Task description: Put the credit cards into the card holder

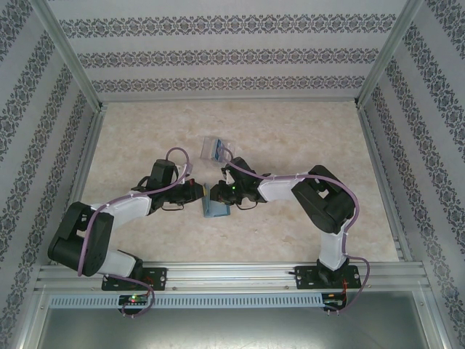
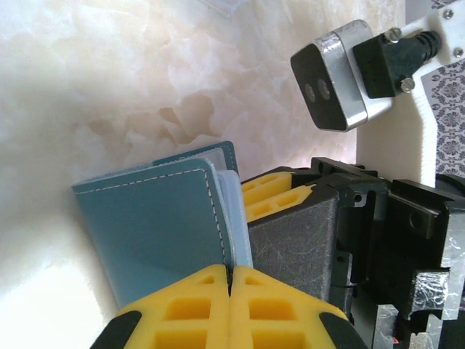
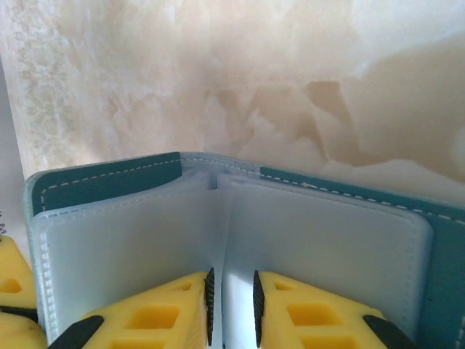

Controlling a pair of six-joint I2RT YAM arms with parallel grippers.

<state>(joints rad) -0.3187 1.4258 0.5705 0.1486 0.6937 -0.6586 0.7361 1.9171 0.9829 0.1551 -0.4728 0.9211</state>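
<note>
From the top camera, the card holder (image 1: 216, 147) stands on the bench (image 1: 138, 138) just beyond the arms. The left end effector (image 1: 197, 190) and right end effector (image 1: 219, 192) meet over the blue-grey wallet (image 1: 216, 210). The credit cards cannot be made out; the holder looks bluish, but whether it contains a card cannot be told.

In the left wrist view, the left end effector (image 2: 229, 275) is pressed together on the very edge of the wallet (image 2: 152, 225). With so little held, a tug from the other arm could slip it free.

In the right wrist view, the right end effector (image 3: 232, 287) is partly open over the clear sleeves (image 3: 320, 247) near the fold. It holds nothing yet; if it closes on plastic alone, a pull could stretch the sleeve or drag the wallet without freeing a card.
</note>
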